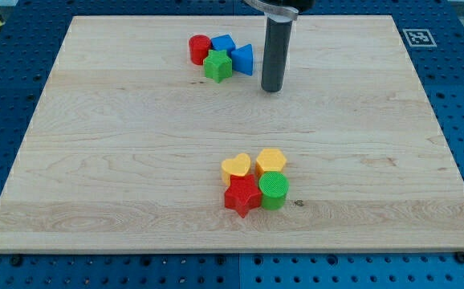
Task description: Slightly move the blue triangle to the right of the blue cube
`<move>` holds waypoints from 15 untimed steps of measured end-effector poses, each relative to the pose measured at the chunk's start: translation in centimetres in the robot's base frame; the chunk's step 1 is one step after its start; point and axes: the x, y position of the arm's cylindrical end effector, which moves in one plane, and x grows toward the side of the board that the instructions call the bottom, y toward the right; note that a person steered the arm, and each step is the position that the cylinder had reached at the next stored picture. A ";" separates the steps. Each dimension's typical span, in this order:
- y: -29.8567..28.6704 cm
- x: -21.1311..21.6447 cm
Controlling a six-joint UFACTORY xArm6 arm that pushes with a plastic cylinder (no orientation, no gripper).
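The blue triangle (243, 59) sits near the view's top on the wooden board (120, 160), touching the green star block (217, 66). The blue cube (222, 44) lies just left of and above the triangle, next to a red cylinder (199, 49). My tip (272, 89) is on the board a little to the right of and below the blue triangle, apart from it.
A second cluster lies lower in the middle: a yellow heart (236, 167), a yellow hexagon block (271, 160), a red star (242, 196) and a green cylinder (274, 190). A marker tag (416, 37) sits at the board's top right corner.
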 end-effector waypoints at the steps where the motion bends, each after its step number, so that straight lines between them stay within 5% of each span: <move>1: -1.2 0.0; 12: -1.9 -3.2; 15: -0.2 2.7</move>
